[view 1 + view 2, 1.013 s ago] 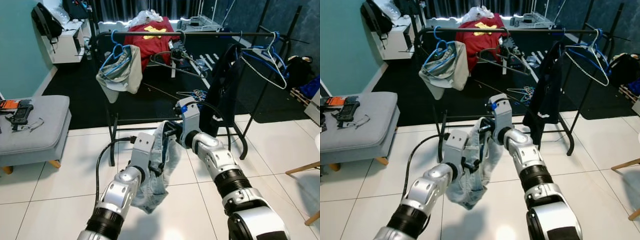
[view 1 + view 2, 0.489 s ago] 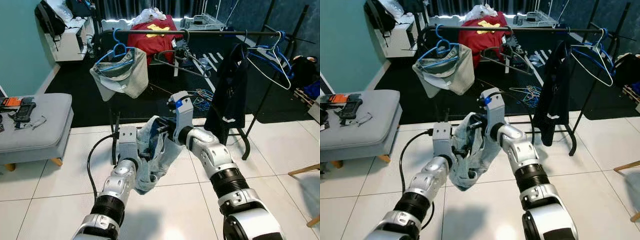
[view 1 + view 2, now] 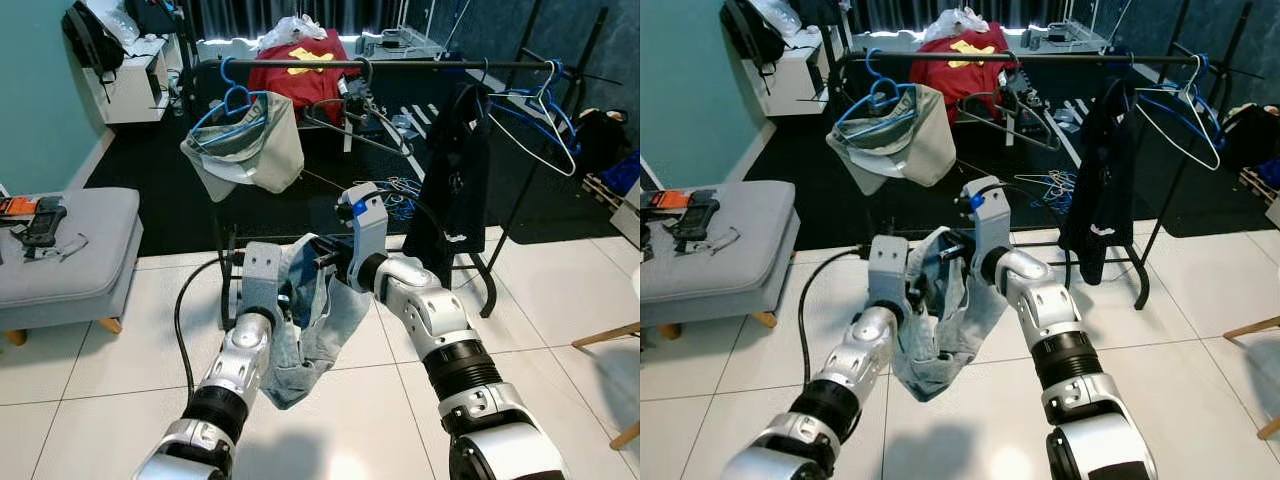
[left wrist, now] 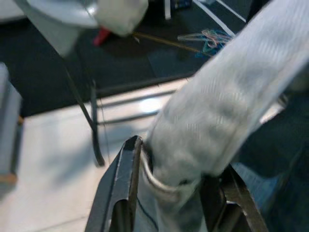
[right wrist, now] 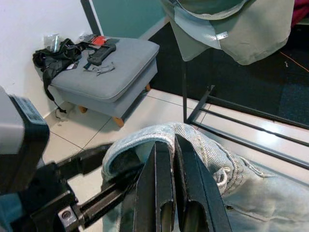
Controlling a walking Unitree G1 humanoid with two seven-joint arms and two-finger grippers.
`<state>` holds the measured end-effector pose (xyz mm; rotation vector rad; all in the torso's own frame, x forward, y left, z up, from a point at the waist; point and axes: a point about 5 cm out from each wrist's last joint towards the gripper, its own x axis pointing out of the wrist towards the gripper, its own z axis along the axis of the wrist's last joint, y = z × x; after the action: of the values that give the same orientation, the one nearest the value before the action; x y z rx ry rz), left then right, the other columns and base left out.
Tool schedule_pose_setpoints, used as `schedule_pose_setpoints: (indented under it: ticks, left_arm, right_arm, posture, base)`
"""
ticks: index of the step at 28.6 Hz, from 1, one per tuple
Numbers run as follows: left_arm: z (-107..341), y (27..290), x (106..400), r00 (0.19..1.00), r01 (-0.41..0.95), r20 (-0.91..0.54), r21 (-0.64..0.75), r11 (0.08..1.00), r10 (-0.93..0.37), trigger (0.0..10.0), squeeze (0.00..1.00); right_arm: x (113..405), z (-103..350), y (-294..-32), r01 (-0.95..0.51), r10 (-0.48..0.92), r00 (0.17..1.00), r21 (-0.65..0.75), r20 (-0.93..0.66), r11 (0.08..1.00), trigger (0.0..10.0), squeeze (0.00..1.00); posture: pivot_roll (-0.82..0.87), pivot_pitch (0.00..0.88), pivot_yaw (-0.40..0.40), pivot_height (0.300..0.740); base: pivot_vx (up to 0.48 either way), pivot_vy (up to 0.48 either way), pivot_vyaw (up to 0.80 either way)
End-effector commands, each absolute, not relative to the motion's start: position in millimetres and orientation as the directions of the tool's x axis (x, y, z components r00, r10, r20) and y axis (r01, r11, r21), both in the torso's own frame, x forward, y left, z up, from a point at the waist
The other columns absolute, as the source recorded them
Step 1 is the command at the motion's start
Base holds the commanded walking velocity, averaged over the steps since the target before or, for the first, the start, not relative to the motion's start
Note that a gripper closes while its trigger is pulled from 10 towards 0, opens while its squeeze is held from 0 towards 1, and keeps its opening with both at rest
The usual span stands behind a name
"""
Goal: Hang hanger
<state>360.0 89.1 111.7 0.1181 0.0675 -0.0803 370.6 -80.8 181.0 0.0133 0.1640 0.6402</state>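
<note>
While only the right gripper clamps the limp denim garment, I judge its waistband the firmest hold.

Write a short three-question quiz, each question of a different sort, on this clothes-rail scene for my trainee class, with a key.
1. True or false: both grippers hold the light denim garment in front of the clothes rail.
2. Which colour is the hanger carrying the grey garment? A) blue B) red C) white
3. Fill in: the dark garment hangs on the rail toward the robot's ____ side.

Key
1. False: the left gripper is open and only the right gripper is shut on the denim.
2. A, the blue hanger.
3. right
</note>
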Motion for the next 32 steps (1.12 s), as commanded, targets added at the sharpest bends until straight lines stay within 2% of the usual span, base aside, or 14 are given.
schedule_pose_setpoints:
  ticks: [1, 2, 3, 5, 6, 14, 21, 25, 26, 27, 28, 30, 31, 32]
  left_arm:
    - [109.3, 91.4, 359.7, 0.995, 0.091, -0.065, 0.168, 0.982, -0.081, 10.0, 0.0]
    - [109.0, 91.7, 359.8, 0.994, 0.095, -0.061, 0.185, 0.978, -0.085, 10.0, 0.0]
    - [108.5, 92.7, 359.8, 0.995, 0.097, -0.058, 0.204, 0.974, -0.087, 8.3, 0.0]
    - [107.6, 93.8, 359.7, 0.994, 0.099, -0.06, 0.216, 0.972, -0.088, 8.3, 0.0]
    - [106.3, 95.3, 359.9, 0.994, 0.099, -0.063, 0.217, 0.971, -0.087, 0.0, 0.0]
    - [100.0, 97.1, 358.3, 0.988, 0.15, -0.082, 0.24, 0.959, -0.134, 0.0, 0.0]
    - [73.1, 97.4, 345.8, 0.922, 0.374, -0.244, 0.354, 0.857, -0.302, 0.0, 0.0]
    - [75.3, 103.3, 347.2, 0.908, 0.409, -0.263, 0.383, 0.828, -0.327, 0.0, 0.0]
    - [78.1, 110.8, 349.0, 0.889, 0.449, -0.293, 0.4, 0.799, -0.352, 0.0, 0.0]
    - [78.1, 110.8, 349.0, 0.889, 0.449, -0.293, 0.4, 0.799, -0.352, 0.0, 0.0]
    - [81.6, 120.4, 350.6, 0.868, 0.484, -0.332, 0.401, 0.778, -0.369, 0.0, 0.0]
    - [81.6, 120.4, 350.6, 0.868, 0.484, -0.332, 0.401, 0.778, -0.369, 0.0, 0.0]
    - [88.0, 130.3, 351.9, 0.855, 0.503, -0.354, 0.388, 0.772, -0.379, 0.0, 0.0]
    - [88.0, 130.3, 351.9, 0.855, 0.503, -0.354, 0.388, 0.772, -0.379, 0.0, 0.0]
  right_arm:
    - [368.7, 185.3, -78.8, -0.606, 0.61, 0.782, 0.073, -0.126, 0.792, 0.0, 0.0]
    - [368.7, 185.5, -78.8, -0.606, 0.611, 0.782, 0.074, -0.126, 0.792, 0.0, 0.0]
    - [368.6, 185.6, -78.6, -0.607, 0.612, 0.781, 0.075, -0.126, 0.791, 0.0, 0.0]
    - [368.4, 185.6, -78.5, -0.608, 0.612, 0.78, 0.075, -0.126, 0.79, 0.0, 0.0]
    - [368.1, 185.6, -78.3, -0.61, 0.614, 0.779, 0.076, -0.126, 0.789, 0.0, 0.0]
    - [367.4, 186.0, -79.2, -0.61, 0.615, 0.778, 0.083, -0.127, 0.788, 0.0, 0.0]
    - [370.3, 190.6, -85.9, -0.601, 0.606, 0.787, 0.081, -0.115, 0.795, 0.0, 0.0]
    - [371.0, 190.3, -89.5, -0.596, 0.6, 0.791, 0.072, -0.115, 0.8, 0.0, 0.0]
    - [370.6, 188.9, -93.4, -0.601, 0.603, 0.79, 0.057, -0.115, 0.798, 4.3, 0.0]
    - [370.6, 188.9, -93.4, -0.601, 0.603, 0.79, 0.057, -0.115, 0.798, 4.3, 0.0]
    - [370.1, 185.6, -98.3, -0.598, 0.598, 0.792, 0.04, -0.124, 0.8, 9.6, 0.0]
    - [370.1, 185.6, -98.3, -0.598, 0.598, 0.792, 0.04, -0.124, 0.8, 9.6, 0.0]
    - [369.3, 179.9, -104.6, -0.589, 0.589, 0.796, 0.042, -0.137, 0.807, 10.0, 1.0]
    - [369.3, 179.9, -104.6, -0.589, 0.589, 0.796, 0.042, -0.137, 0.807, 10.0, 1.0]
  posture:
    - [-0.09, 0.061, 0.011, 0.74]
    - [-0.09, 0.062, 0.01, 0.74]
    - [-0.09, 0.061, 0.01, 0.74]
    - [-0.09, 0.061, 0.01, 0.74]
    - [-0.09, 0.06, 0.011, 0.74]
    - [-0.09, 0.057, 0.012, 0.74]
    - [-0.09, 0.058, 0.01, 0.74]
    - [-0.09, 0.058, 0.01, 0.74]
    - [-0.08, 0.056, 0.008, 0.74]
    - [-0.08, 0.056, 0.008, 0.74]
    - [-0.08, 0.055, 0.008, 0.74]
    - [-0.08, 0.055, 0.008, 0.74]
    - [-0.07, 0.055, 0.009, 0.74]
    - [-0.07, 0.055, 0.009, 0.74]
  base:
    - [0.0, 0.0, 0.0]
    - [0.0, 0.0, 0.0]
    - [0.0, 0.0, 0.0]
    - [0.0, 0.0, 0.0]
    - [0.0, 0.0, 0.0]
    - [0.0, 0.0, 0.0]
    - [0.0, 0.0, 0.0]
    - [0.0, 0.0, 0.0]
    - [0.0, 0.0, 0.0]
    - [0.0, 0.0, 0.0]
    - [0.0, 0.0, 0.0]
    - [0.0, 0.0, 0.0]
    - [0.0, 0.0, 0.0]
    - [0.0, 0.0, 0.0]
